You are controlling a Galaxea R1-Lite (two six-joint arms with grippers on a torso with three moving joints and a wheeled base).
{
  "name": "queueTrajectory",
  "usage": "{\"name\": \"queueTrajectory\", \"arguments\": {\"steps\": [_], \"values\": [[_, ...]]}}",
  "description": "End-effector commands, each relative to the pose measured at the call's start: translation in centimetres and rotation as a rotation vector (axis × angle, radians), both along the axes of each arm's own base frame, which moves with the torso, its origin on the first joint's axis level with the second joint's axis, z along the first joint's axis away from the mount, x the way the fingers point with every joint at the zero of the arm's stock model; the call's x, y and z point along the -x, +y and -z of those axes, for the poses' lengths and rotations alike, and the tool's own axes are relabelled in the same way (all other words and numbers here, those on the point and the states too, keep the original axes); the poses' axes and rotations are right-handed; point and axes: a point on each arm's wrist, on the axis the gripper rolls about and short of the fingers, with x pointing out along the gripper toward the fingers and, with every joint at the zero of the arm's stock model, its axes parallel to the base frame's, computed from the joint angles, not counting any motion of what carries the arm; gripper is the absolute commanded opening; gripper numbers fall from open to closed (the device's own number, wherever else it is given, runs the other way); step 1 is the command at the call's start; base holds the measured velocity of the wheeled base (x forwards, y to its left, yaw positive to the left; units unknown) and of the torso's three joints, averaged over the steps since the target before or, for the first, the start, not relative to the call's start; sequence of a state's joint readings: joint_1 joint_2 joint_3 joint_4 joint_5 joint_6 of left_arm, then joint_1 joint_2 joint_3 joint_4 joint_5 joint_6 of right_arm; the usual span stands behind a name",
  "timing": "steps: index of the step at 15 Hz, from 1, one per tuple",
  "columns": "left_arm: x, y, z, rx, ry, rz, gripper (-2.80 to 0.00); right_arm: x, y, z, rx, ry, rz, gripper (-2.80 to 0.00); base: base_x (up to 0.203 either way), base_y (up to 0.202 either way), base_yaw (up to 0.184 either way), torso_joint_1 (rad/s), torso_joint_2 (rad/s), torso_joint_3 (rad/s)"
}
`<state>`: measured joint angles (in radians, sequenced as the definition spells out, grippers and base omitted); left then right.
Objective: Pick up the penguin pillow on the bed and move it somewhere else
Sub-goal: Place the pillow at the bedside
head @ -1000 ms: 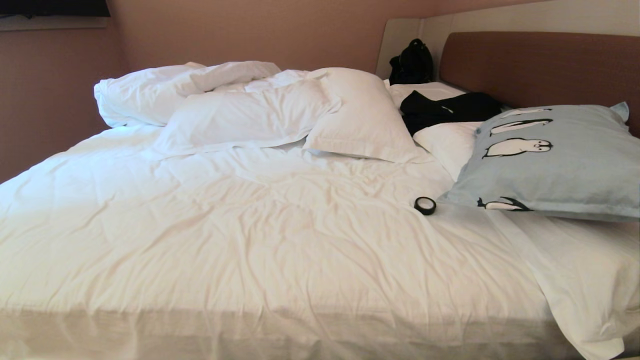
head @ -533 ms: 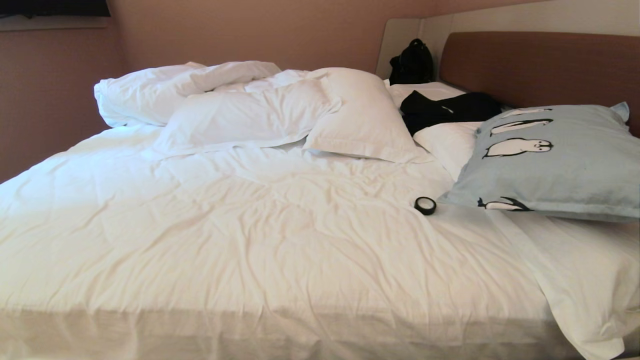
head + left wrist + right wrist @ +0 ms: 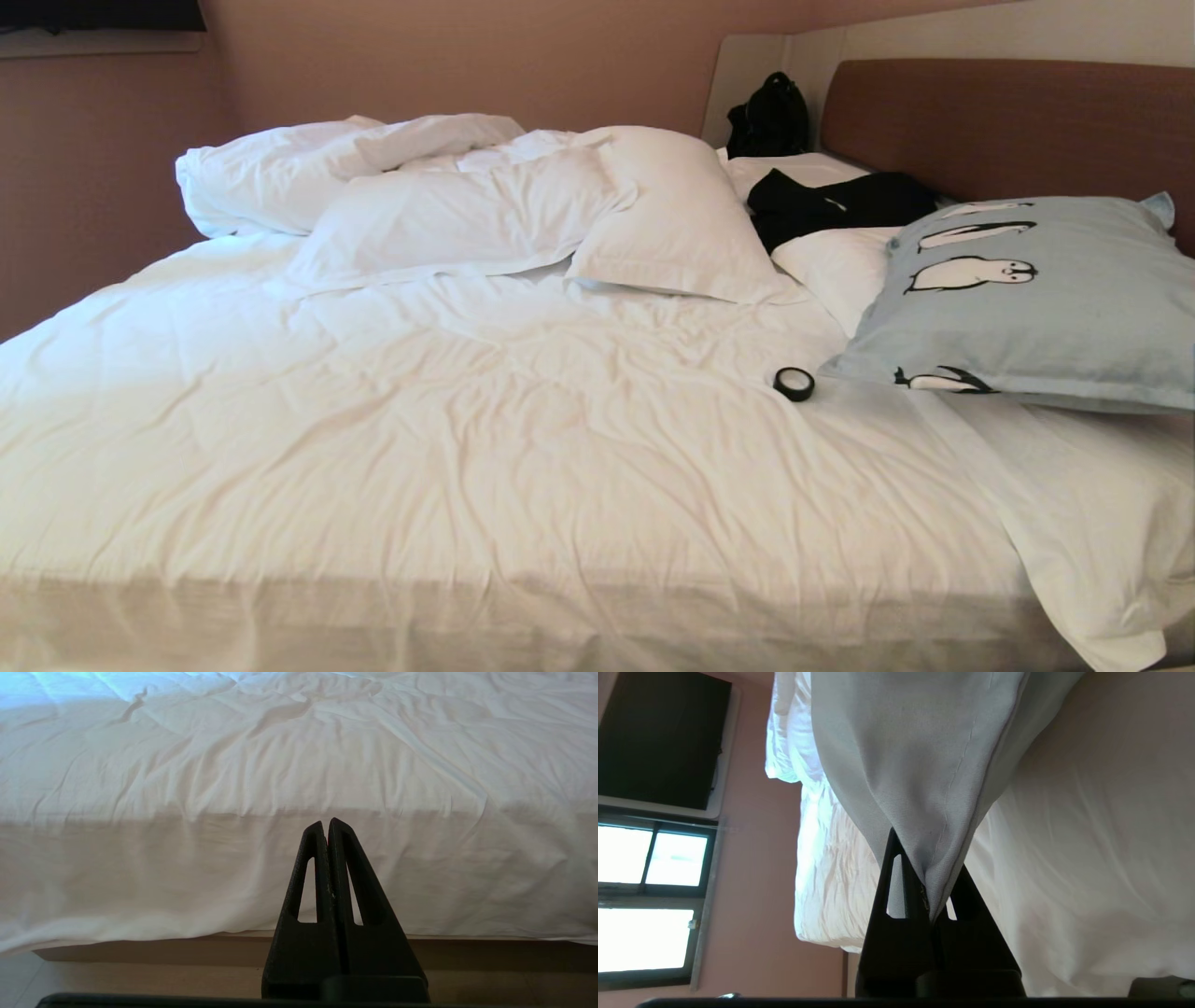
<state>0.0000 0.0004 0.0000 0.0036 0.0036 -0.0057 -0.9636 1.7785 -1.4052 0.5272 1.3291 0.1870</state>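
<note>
Bed (image 3: 485, 439): large, white wrinkled duvet, brown padded headboard (image 3: 1008, 121) at 1 o'clock.

Penguin pillow (image 3: 1036, 299): pale blue-grey, penguin prints face up, at 3 o'clock on the bed, propped on a white pillow (image 3: 840, 266) below the headboard.

Right hand (image 3: 930, 891): outside the head view; its wrist view shows the two fingers pinched together on a fold of the penguin pillow's flanged edge.

Left hand (image 3: 328, 828): fingers pressed together, holding nothing, pointed at the bed's near side, at about the height of its top edge.

Tape roll (image 3: 794, 384): black, small, lying on the duvet just beside the penguin pillow's near corner.

Black garment (image 3: 831, 205): draped over the white pillow at 2 o'clock.

Black bag (image 3: 770, 117): at 1 o'clock, in the corner beside the headboard.

White bedding heap (image 3: 448, 196): crumpled pillows and duvet at 11 o'clock.
</note>
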Motion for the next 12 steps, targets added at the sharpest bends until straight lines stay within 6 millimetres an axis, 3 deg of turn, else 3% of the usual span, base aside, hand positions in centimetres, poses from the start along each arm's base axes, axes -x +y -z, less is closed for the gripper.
{"name": "queueTrajectory", "arguments": {"steps": [1,6,8,12], "values": [[0.0,0.0,0.0,0.0,0.001,0.001,-2.8,0.2,0.2,-0.6,0.043,0.024,0.036,-2.8,0.0,0.0,0.0,0.0,0.0,0.0],[0.0,0.0,0.0,0.0,0.001,-0.001,-2.8,0.0,-0.7,-1.7,0.18,0.113,0.178,-2.8,0.0,0.0,0.0,0.0,0.0,0.0],[0.0,0.0,0.0,0.0,0.001,-0.001,-2.8,1.0,-1.9,-2.6,0.204,0.101,0.232,-2.8,0.0,0.0,0.0,0.0,0.0,0.0],[0.0,0.0,0.0,0.0,0.001,0.0,-2.8,2.1,-3.2,-5.7,0.258,0.098,0.37,-2.8,0.0,0.0,0.0,0.0,0.0,0.0]]}}
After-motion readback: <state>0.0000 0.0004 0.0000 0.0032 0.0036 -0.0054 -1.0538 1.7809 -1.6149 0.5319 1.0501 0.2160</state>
